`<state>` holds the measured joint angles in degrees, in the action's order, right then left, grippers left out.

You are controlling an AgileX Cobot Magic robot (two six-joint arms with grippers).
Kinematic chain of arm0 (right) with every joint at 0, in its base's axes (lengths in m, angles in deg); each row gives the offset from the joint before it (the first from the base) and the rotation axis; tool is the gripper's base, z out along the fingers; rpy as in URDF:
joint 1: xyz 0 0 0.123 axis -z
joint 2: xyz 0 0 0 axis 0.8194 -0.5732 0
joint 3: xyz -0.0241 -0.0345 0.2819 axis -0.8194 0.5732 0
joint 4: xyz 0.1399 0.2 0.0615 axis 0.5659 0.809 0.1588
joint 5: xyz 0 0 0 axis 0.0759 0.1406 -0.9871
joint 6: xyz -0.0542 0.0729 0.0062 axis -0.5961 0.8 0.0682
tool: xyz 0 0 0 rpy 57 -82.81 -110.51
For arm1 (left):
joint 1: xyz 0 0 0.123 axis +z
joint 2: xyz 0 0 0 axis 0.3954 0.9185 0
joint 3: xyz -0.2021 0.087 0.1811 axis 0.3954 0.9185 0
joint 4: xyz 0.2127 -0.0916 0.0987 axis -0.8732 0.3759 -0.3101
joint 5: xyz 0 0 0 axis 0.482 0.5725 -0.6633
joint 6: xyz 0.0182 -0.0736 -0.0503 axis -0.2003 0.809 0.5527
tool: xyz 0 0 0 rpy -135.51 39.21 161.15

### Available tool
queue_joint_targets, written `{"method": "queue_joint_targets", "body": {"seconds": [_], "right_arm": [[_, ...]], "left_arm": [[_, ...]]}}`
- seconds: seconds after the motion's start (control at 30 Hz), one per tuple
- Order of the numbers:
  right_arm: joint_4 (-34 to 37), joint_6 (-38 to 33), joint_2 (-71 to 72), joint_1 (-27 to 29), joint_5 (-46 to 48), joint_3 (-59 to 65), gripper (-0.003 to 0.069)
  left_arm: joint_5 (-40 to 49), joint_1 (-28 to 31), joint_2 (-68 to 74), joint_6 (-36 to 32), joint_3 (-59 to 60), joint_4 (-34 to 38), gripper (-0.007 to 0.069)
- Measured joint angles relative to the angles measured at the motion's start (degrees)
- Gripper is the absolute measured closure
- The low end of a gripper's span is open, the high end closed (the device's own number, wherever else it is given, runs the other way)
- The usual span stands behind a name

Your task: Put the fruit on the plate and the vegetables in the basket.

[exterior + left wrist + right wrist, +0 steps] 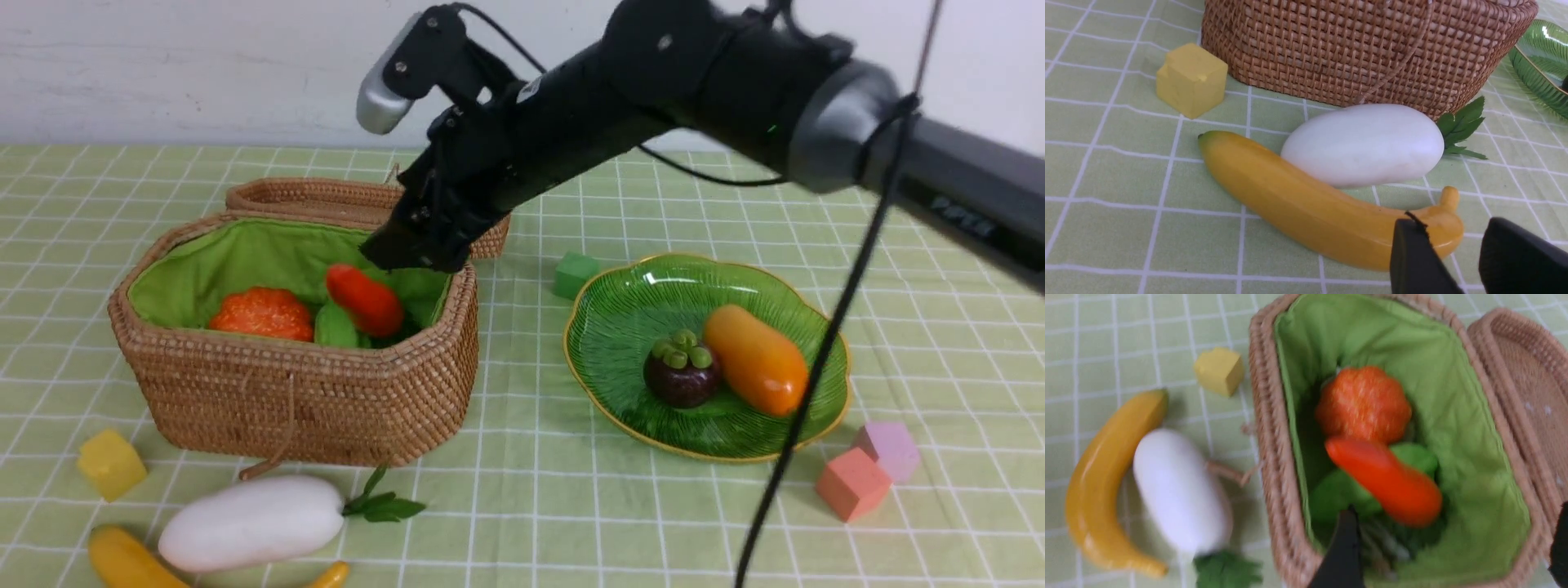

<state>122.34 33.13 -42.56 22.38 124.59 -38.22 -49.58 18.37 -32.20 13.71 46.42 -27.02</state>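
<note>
The woven basket (302, 400) holds the orange pumpkin (261, 313) and the red-orange carrot (365, 300), which lies on a green vegetable. My right gripper (416, 249) hangs open and empty over the basket's right end, just above the carrot (1384, 479); its fingers are wide apart (1455, 514). The white radish (253, 523) and the yellow banana (122, 559) lie on the table in front of the basket. The green plate (620, 327) holds the mangosteen (682, 371) and the mango (755, 359). My left gripper (1453, 228) is open and empty, low by the banana's (1298, 200) stem end.
The basket's lid (326, 196) lies behind it. Foam cubes lie about: yellow (110, 464) left of the basket, green (575, 273) behind the plate, salmon (853, 483) and pink (890, 449) at its front right. A black cable (808, 392) hangs across the plate.
</note>
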Motion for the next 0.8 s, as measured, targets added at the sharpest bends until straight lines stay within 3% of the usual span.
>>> {"method": "queue_joint_targets", "body": {"seconds": [0.1, 0.23, 0.37, 0.4, 0.53, 0.8], "right_arm": [[-10.5, 10.2, 5.6, 3.1, 10.7, -0.1, 0.0150], [-24.9, 30.7, 13.0, 10.8, 17.3, 0.5, 0.0373], [-30.2, 39.8, 20.9, 20.1, 17.9, 5.3, 0.0615], [-30.0, 40.8, 23.4, 22.3, 18.1, 7.4, 0.0645], [-25.5, 41.7, 34.1, 28.0, 18.4, 19.6, 0.0677], [-18.1, 41.4, 50.8, 28.9, 10.7, 46.3, 0.0676]], "left_arm": [[0.0, 0.0, 0.0, 0.0, 0.0, 0.0, 0.0386], [0.0, 0.0, 0.0, 0.0, 0.0, 0.1, 0.0386], [0.0, 0.0, 0.0, 0.0, 0.0, 0.0, 0.0386], [0.0, 0.0, 0.0, 0.0, 0.0, 0.0, 0.0386], [0.0, 0.0, 0.0, 0.0, 0.0, 0.0, 0.0386], [0.0, 0.0, 0.0, 0.0, 0.0, 0.0, 0.0386]]}}
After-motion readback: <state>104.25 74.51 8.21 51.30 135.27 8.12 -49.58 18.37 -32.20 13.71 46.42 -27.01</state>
